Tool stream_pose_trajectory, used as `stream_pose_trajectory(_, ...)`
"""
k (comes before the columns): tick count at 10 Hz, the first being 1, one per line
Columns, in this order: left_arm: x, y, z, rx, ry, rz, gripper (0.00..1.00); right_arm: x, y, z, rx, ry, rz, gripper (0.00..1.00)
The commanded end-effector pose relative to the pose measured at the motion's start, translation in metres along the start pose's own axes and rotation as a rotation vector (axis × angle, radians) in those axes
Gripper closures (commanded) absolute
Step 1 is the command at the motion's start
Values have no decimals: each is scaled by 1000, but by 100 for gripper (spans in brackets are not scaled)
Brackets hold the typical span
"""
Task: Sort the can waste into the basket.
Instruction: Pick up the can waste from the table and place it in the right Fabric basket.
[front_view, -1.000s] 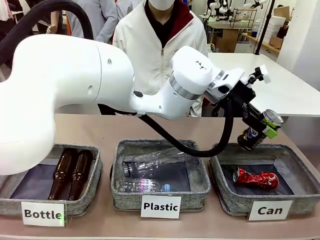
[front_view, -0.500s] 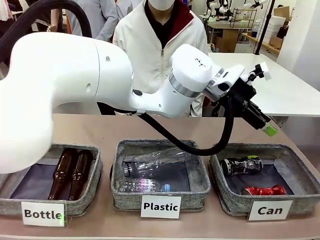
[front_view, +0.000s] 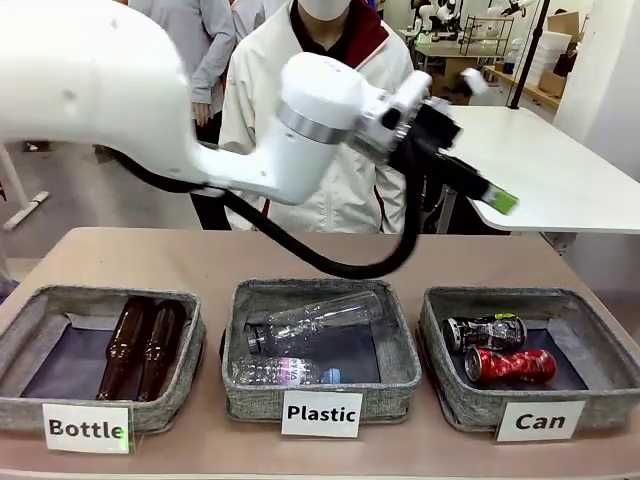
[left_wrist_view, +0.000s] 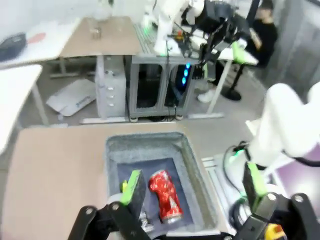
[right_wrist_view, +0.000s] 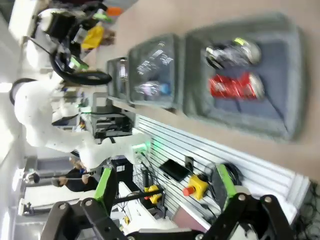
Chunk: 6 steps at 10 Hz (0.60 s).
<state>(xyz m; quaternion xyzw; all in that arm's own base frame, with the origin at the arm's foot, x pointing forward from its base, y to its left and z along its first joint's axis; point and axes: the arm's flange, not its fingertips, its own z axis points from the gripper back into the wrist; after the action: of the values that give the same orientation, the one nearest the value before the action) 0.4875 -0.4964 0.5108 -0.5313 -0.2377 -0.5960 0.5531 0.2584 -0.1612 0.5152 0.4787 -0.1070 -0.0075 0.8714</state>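
Note:
Both pieces of can waste lie in the grey basket behind the "Can" card: a black can at the back and a shiny red can in front of it. My left gripper hangs open and bare high above the table, behind that basket. From the left wrist, the red can lies in the basket between my open green-padded fingers; the black can is mostly hidden behind one finger. My right gripper is open and holds nothing, far from the black can and red can.
A basket labelled "Plastic" holds clear plastic bottles. Another labelled "Bottle" holds two brown glass bottles. A person in a white jacket stands at the far side. A white table stands behind on the right.
My left gripper let go of the black can, which dropped into the Can basket beside the red can. The left arm then rose and drew back to the left.

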Motion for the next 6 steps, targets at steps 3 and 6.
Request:
stream_pose_trajectory(3,-119,-118,162,50,-85,285,0,95,24,-113,155,105,130,0)
stream_pose_trajectory(6,-198,-161,288,35,-227,460,0,121,30,-203,343,95,147,0)
